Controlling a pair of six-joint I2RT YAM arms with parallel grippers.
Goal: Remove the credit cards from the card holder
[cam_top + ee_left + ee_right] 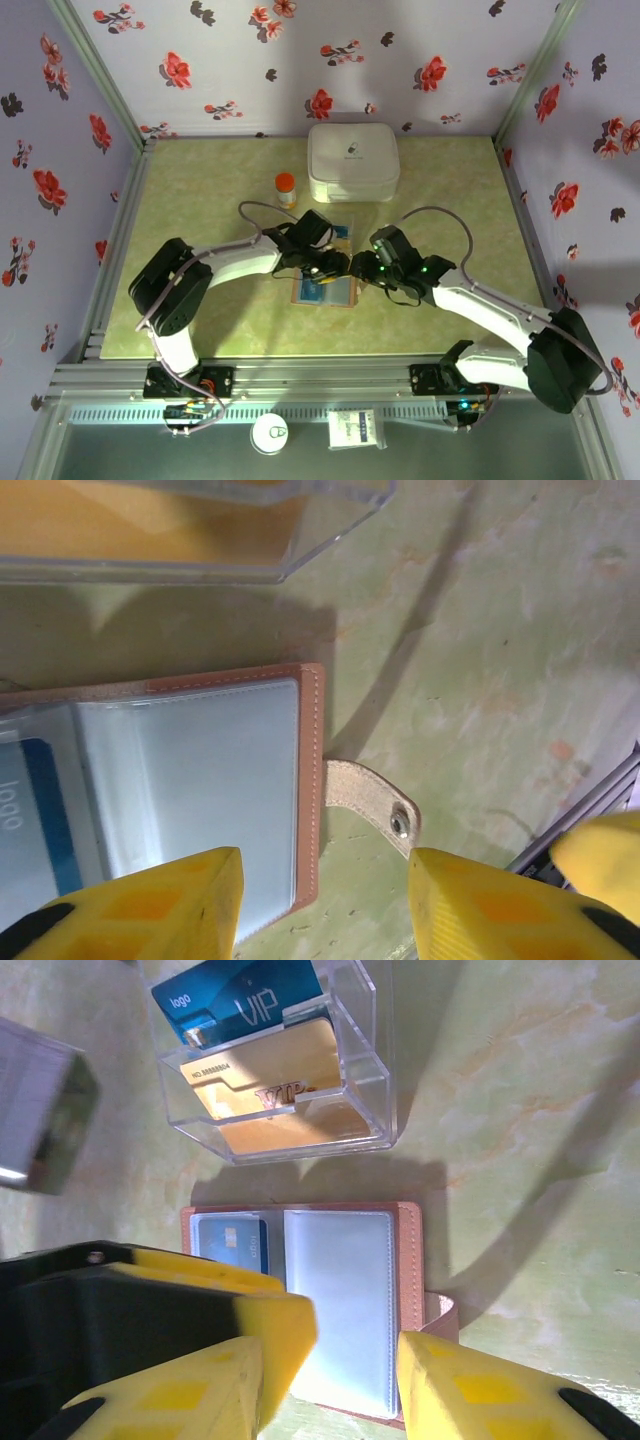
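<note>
green marbled table (200,320), walled on three sides. white case (352,160) at the back, well apart from the work.

left gripper (325,900): jaws apart, nothing between them. one finger is over the holder's right panel, the other beyond the strap. contact with the panel: cannot tell.

right gripper (330,1390): jaws apart, empty, well above the near edge of the holder.

clear box (375,1080): just behind the holder. it contains a teal card (240,1000) and a gold card (270,1070), both leaning upright.

holder (340,1300): mid-table between the two grippers, lying open and flat, inside up. right sleeve looks empty. the left sleeve has a blue card (232,1240) seated in it; how many cards are there is not clear.

strap (375,805): sticks out from the holder's right edge and lies on the table, snap up.

assessment: the holder is light and floppy and would likely slide or lift if a card is pulled unrestrained. one gripper should pin the empty panel or the border. the card is thin, stiff and slick and offers little to grip. pinch its exposed edge at the sleeve mouth and draw it along the sleeve, not upward.
</note>
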